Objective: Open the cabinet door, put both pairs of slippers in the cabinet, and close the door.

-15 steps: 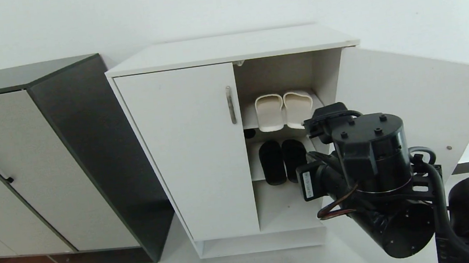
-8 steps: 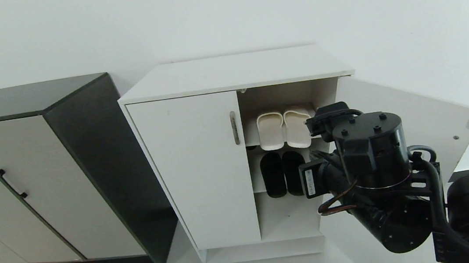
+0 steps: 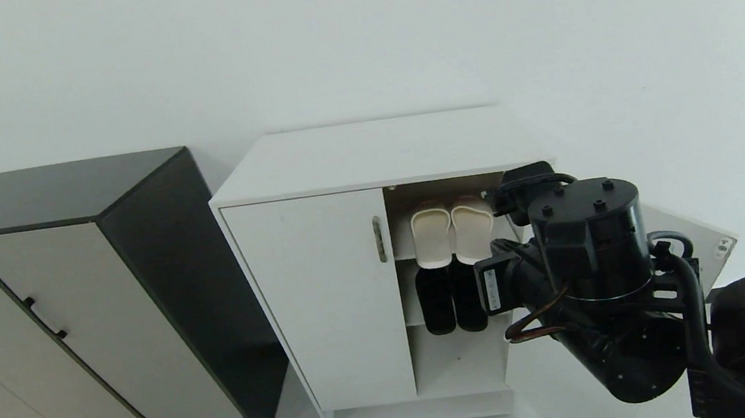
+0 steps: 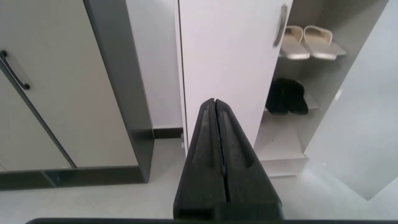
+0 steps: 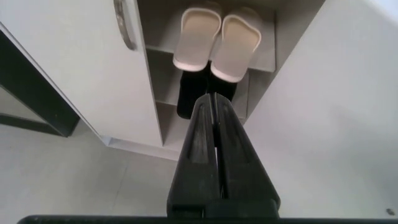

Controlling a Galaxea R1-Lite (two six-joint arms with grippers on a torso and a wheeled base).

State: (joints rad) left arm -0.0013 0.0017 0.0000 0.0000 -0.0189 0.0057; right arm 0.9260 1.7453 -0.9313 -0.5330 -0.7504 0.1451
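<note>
R gripper (image 5: 214,98): black fingers pressed tight together, nothing held. It sits in front of the open half of the white wooden cabinet (image 3: 366,155), apart from it.
L gripper (image 4: 215,102): also closed on nothing, in front of the cabinet's shut left door (image 3: 316,299), well apart.
Why closed: prob. no carrying left, and shut fingers make a blunt pusher.
Open door (image 5: 329,99): flat white panel swung out from the cabinet's right side, near R gripper. Can't tell any contact.
Cream slippers (image 3: 433,237): rubber pair side by side, upper level inside the cabinet.
Black slippers (image 3: 435,300): level below, right under the cream pair.
Why there: both pairs stowed, so only closing the door is left.
Dark cabinet w/ grey doors (image 3: 163,282): left of the white cabinet, not involved.
</note>
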